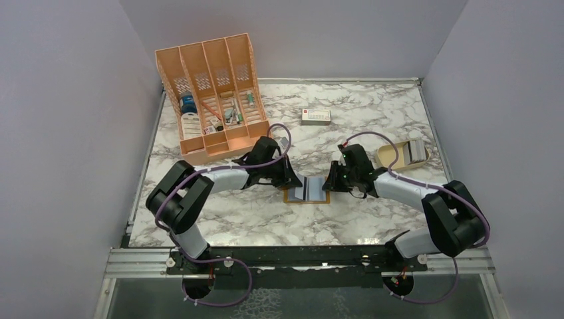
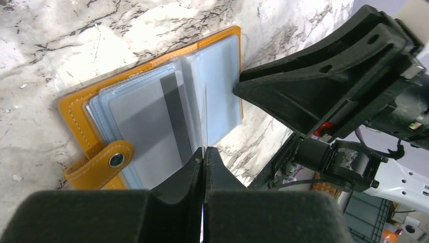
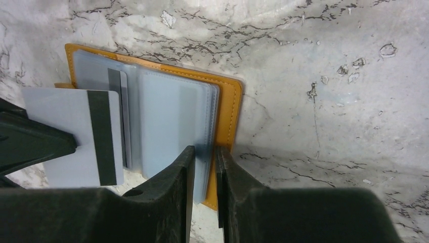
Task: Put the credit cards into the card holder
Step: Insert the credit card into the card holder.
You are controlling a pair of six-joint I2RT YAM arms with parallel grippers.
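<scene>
Card holder (image 1: 306,190) open flat, long axis left-right; card (image 3: 63,129) in left fingers (image 2: 184,179).

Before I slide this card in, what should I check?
1. Grip: left gripper shut on the card - ok.
2. Lying open: card holder - ok.
3. Hold-down: right gripper straddles the holder's edge, contact unclear - cannot tell.
4. Aim: card lined up with a free pocket - cannot tell.
5. Progress: pocketed card seated in its sleeve - ok.
</scene>
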